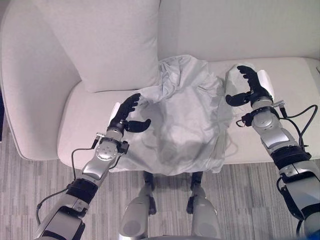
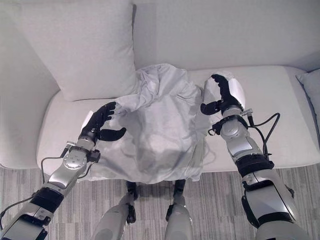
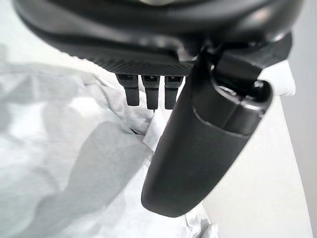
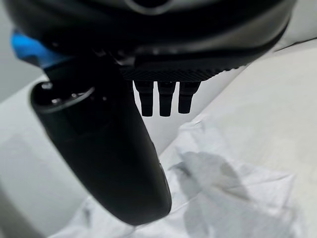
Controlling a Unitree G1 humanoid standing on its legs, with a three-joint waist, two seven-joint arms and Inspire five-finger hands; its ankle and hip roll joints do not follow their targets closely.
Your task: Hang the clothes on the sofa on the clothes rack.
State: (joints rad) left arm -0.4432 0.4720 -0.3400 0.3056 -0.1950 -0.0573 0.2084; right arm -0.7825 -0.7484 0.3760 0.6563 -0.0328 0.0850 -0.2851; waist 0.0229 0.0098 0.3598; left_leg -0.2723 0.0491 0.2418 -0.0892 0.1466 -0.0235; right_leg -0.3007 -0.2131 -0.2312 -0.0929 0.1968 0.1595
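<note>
Garment point(image 1: 185, 120) on sofa point(image 1: 45, 125) | wrist views: fingers point(image 3: 151, 91) straight

One pale garment point(image 1: 185, 120) is lying between the two hands (left hand point(image 1: 127, 116), right hand point(image 1: 250, 87)). One sofa point(image 1: 40, 90) is sitting beneath them, one cushion point(image 1: 100, 40) is leaning beyond the left hand.

Large white cushion point(image 1: 107, 40) leaning against the backrest at the left end, second cushion's corner point(image 2: 311, 82) at far right, grey striped floor point(image 1: 30, 185) in front.
</note>
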